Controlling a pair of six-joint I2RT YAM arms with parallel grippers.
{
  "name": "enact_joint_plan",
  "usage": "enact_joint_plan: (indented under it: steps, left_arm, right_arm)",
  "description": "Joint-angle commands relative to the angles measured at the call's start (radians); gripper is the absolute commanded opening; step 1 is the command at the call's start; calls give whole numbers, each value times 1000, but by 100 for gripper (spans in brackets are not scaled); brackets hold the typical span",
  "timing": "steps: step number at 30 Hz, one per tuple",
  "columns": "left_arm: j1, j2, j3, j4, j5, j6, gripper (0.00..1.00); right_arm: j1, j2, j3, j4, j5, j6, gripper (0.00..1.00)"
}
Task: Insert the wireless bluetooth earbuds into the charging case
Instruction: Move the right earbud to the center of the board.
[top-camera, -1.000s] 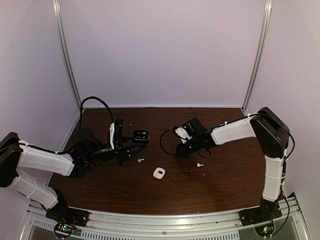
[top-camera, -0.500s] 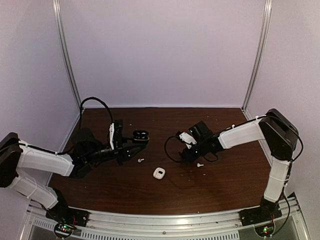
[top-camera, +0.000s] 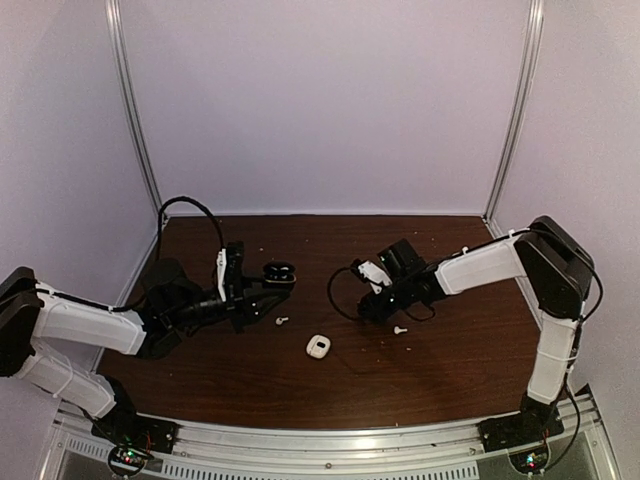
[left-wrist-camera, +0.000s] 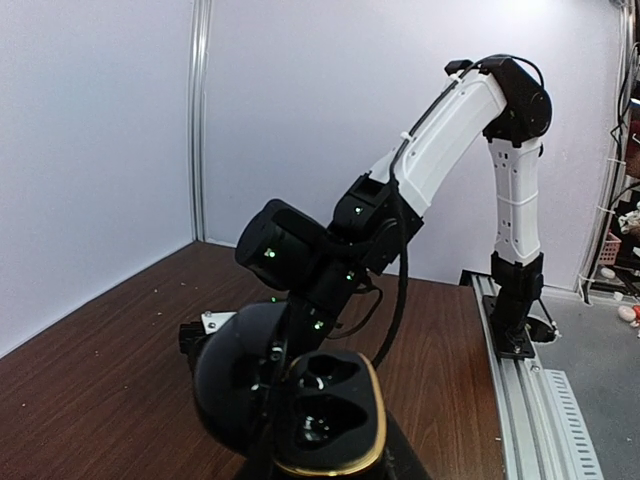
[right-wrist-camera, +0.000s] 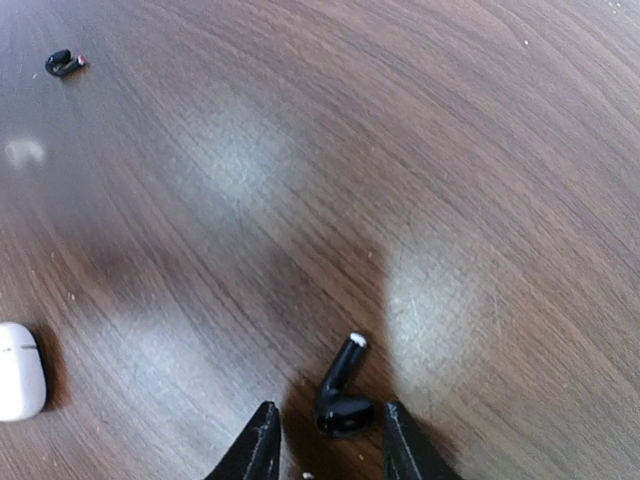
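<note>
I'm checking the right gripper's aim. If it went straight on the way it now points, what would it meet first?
The black earbud, lying on the table between the open fingers of the right gripper. Just past it, probably very close, is the tabletop itself.

Top camera overlooks the table; left wrist looks across it, right wrist down.

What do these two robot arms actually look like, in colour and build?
Both the left arm and the right arm have smooth white shells between chunky black joints. A thin black cable runs loose by the left wrist, and another by the right. Small green lights glow on the right arm's black housings. The right gripper ends in two narrow black fingers.
</note>
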Motion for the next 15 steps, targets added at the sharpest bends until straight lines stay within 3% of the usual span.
enact_joint_plan:
  steps: [1, 6, 15]
  left_arm:
    - [7, -17, -6, 59, -13, 14, 0]
    - [9, -27, -13, 59, -22, 9, 0]
    - [19, -63, -30, 53, -34, 4, 0]
  right_arm:
    - [-4, 54, 38, -9, -30, -9, 33]
    - [2, 88, 66, -33, -83, -89, 27]
    - [75, 108, 75, -178, -332, -268, 22]
